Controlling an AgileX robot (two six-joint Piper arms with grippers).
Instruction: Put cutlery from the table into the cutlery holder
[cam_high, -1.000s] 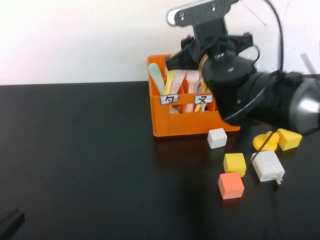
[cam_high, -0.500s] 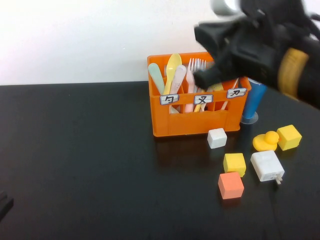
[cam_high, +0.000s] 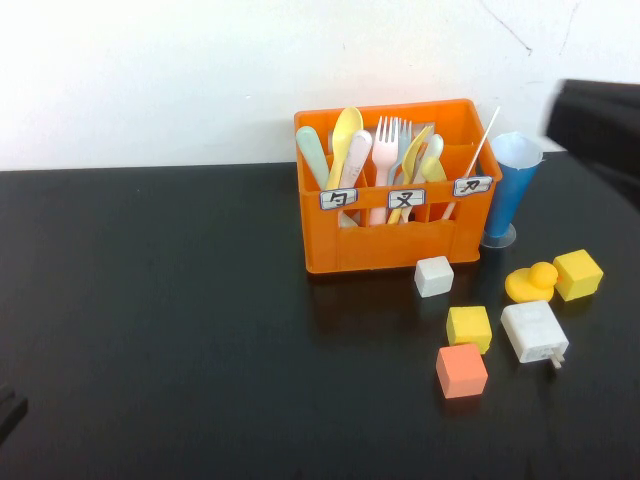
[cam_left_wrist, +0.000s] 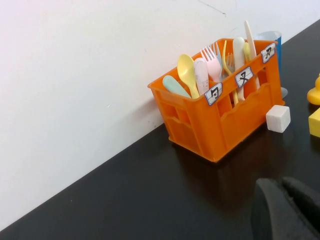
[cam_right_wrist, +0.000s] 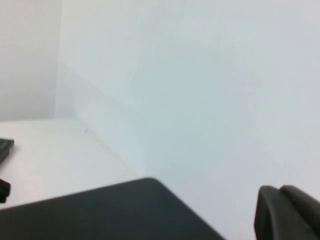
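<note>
The right gripper (cam_high: 600, 125) has pulled away to three o'clock, the left gripper (cam_left_wrist: 287, 210) is parked; fingers I cannot tell. Pink fork (cam_high: 385, 150) and yellow fork (cam_high: 412, 160) stand inside the cutlery holder (cam_high: 395, 245), so the task looks finished.

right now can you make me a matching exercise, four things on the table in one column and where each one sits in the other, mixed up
Things:
1. pink fork
2. blue cup
3. white cube
4. orange cube

Places:
A. nearest the camera of the loose blocks
B. upright in the orange cutlery holder, middle compartment
C. just in front of the holder's right front corner
D. right of the holder, by the wall

Pairs: 1-B, 2-D, 3-C, 4-A

The left end effector sits parked well above the table; the right end effector has pulled away to the right.
</note>
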